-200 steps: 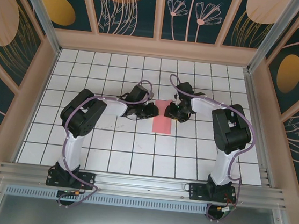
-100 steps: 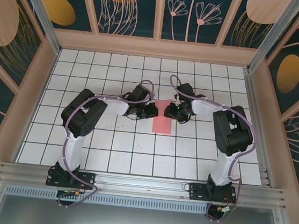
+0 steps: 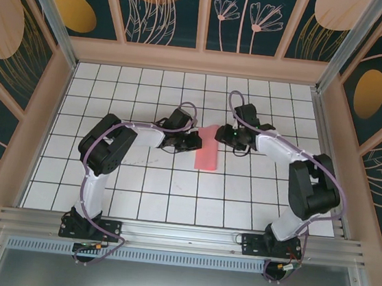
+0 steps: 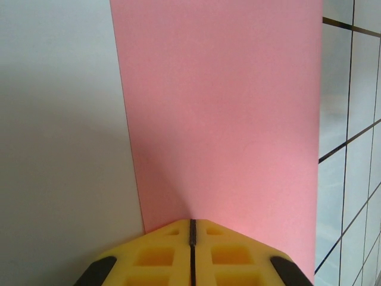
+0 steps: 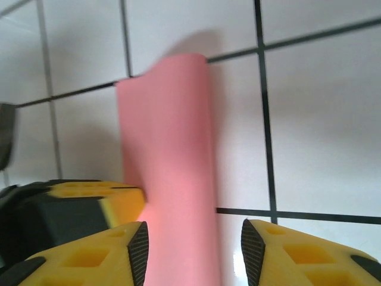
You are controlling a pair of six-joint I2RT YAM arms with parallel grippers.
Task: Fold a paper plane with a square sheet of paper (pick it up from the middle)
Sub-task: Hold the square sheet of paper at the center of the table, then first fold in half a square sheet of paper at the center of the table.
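The square sheet of paper (image 3: pixel 208 155), salmon pink, lies folded into a narrow strip on the middle tiles; a paper plane is out of view. My left gripper (image 3: pixel 196 142) is at the strip's left edge, its yellow fingers (image 4: pixel 161 256) shut together on the paper (image 4: pixel 220 107) at their tip. The right gripper (image 3: pixel 222 134) hovers just right of the strip's far end, open. In the right wrist view its jaws straddle the paper's (image 5: pixel 169 149) right edge without touching, gripper centre (image 5: pixel 193 250). The far end of the strip curls up slightly.
White tiled floor (image 3: pixel 172 189) with black grid lines lies all around the strip. Patterned walls with pale wooden frames (image 3: pixel 200 61) close in the back and sides. An aluminium rail (image 3: pixel 180 235) runs along the near edge by the arm bases.
The right arm swung back to the right, away from the paper, and its jaws widened a little. The left jaws closed the last bit on the strip's edge.
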